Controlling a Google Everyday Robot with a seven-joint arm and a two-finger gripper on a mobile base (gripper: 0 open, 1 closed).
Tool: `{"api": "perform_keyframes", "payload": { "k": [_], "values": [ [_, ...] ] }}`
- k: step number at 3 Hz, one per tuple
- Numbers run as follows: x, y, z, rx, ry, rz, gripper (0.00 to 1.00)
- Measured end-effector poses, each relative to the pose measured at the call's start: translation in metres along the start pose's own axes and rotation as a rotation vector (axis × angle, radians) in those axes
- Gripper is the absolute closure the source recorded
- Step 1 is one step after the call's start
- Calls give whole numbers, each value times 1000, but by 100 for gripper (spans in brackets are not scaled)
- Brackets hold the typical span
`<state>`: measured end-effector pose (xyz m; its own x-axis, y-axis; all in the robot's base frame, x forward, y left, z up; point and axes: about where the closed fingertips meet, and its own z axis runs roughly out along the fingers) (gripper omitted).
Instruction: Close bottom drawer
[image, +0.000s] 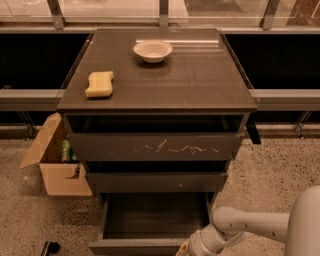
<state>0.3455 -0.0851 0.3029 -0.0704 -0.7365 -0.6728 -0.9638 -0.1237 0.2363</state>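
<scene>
The bottom drawer (150, 220) of the dark grey-brown cabinet (155, 85) stands pulled far out, its inside bare. Its plain front panel (135, 247) lies along the picture's lower edge. My white arm (250, 225) reaches in from the lower right. The gripper (186, 249) is at the right end of the drawer's front panel, mostly cut off by the lower edge. Above it are the middle drawer (156, 182) and the top drawer (155, 146) with white scratches, both slightly out.
A white bowl (153, 51) and a yellow sponge (99, 84) sit on the cabinet top. An open cardboard box (55, 160) stands on the speckled floor at the left. A small dark object (50, 247) lies at the lower left. Dark shelving and railings run behind.
</scene>
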Motion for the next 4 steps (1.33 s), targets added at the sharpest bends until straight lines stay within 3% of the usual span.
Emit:
{"api": "perform_keyframes", "payload": {
  "k": [1, 2, 3, 4],
  "values": [
    [28, -5, 27, -8, -47, 46, 100],
    [28, -5, 27, -9, -48, 47, 100],
    [55, -14, 54, -4, 7, 72, 97],
    [73, -21, 67, 18, 39, 82, 75]
  ]
}}
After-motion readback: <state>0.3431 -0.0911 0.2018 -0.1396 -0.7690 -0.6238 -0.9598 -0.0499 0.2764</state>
